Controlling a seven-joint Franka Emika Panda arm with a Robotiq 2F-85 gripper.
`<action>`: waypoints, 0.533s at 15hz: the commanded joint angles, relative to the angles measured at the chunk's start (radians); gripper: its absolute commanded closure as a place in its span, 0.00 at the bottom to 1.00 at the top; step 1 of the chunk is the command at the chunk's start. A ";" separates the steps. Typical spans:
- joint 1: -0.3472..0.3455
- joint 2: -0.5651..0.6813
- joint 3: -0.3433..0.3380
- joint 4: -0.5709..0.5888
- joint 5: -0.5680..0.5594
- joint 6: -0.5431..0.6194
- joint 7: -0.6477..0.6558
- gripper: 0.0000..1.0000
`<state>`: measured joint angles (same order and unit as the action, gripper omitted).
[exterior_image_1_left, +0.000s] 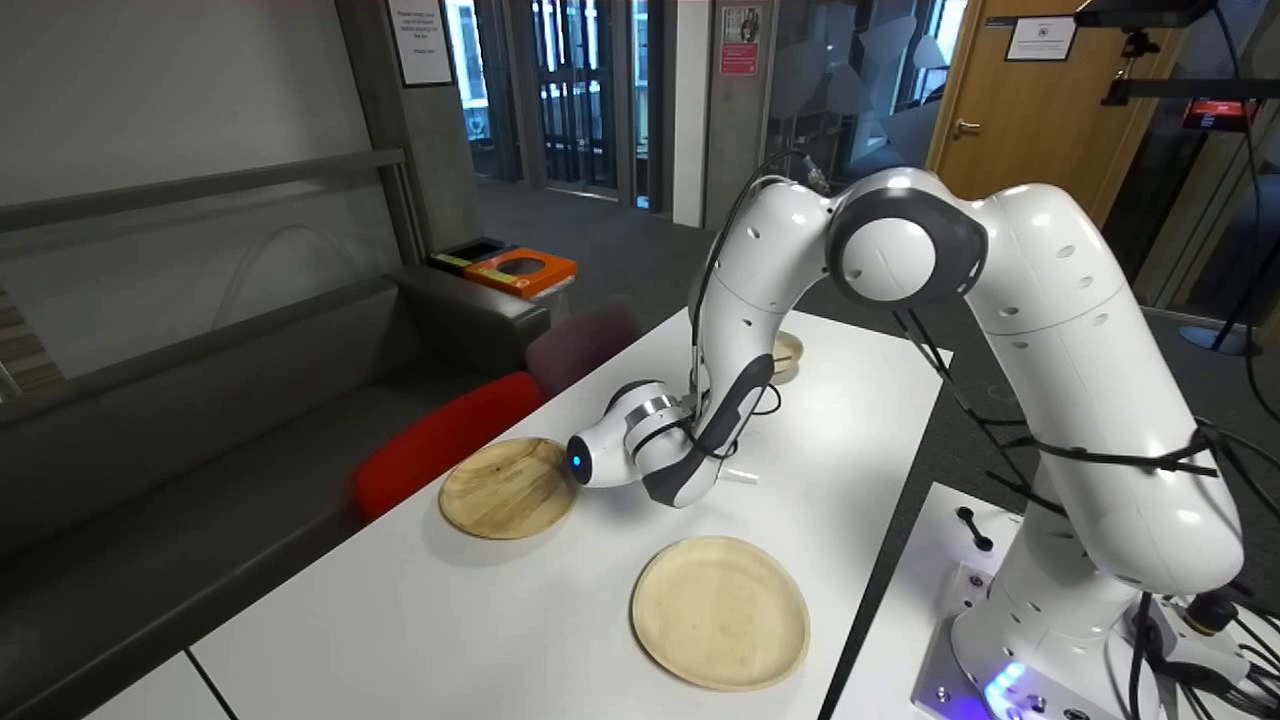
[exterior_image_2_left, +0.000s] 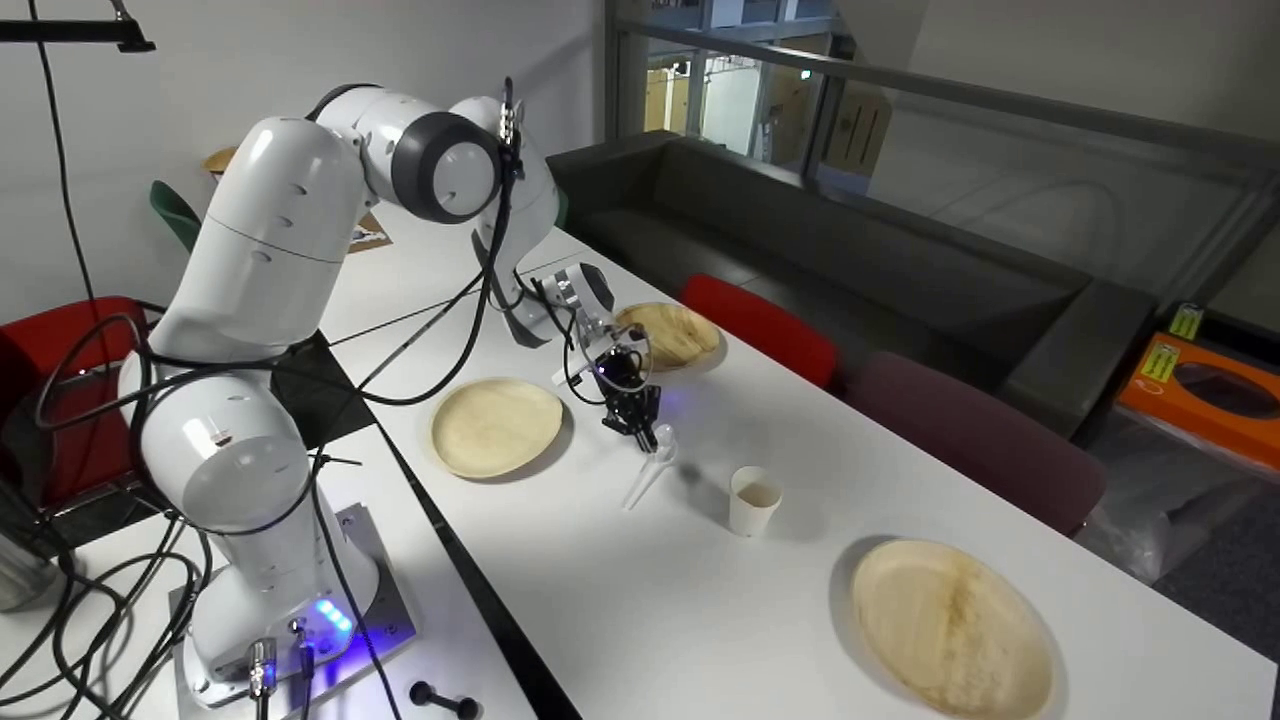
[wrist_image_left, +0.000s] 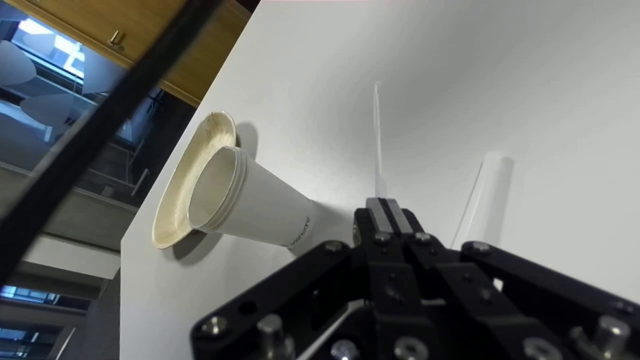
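One thin translucent utensil (wrist_image_left: 378, 145) runs out from the tips of the gripper (wrist_image_left: 389, 204) toward the far side of the wrist view; the two fingers sit fully together, and whether they pinch the utensil or it only passes just beyond them I cannot tell; to the right, apart from the tips, a wider white strip (wrist_image_left: 487, 197) lies on the table (wrist_image_left: 565, 75), its near end hidden by the gripper; to the left is a stack of white paper cups (wrist_image_left: 270, 205), several rims nested, partly covering a shallow plate (wrist_image_left: 172, 212) farther left.

In an exterior view the cups stand upright between the gripper and that same plate, which lies at the near right; a pale round plate (exterior_image_2_left: 497, 428) lies to the left of the gripper; a darker wooden plate (exterior_image_2_left: 682, 335) lies farther off, partly behind the white arm (exterior_image_2_left: 270, 240), whose base stands at the near left; along the far edge are a red chair (exterior_image_2_left: 765, 320) and a maroon chair (exterior_image_2_left: 970, 430); a grey sofa (exterior_image_2_left: 850, 250) runs behind them, with an orange-topped bin (exterior_image_2_left: 1190, 405) at the right.
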<state>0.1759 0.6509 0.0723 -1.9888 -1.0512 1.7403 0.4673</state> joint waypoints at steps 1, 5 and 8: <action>-0.017 -0.012 -0.003 -0.004 0.026 0.006 -0.020 1.00; -0.014 -0.020 -0.005 -0.013 0.044 -0.001 0.010 1.00; -0.001 -0.025 -0.011 -0.017 0.062 -0.016 0.065 1.00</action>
<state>0.1675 0.6509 0.0697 -1.9896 -1.0163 1.7398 0.4799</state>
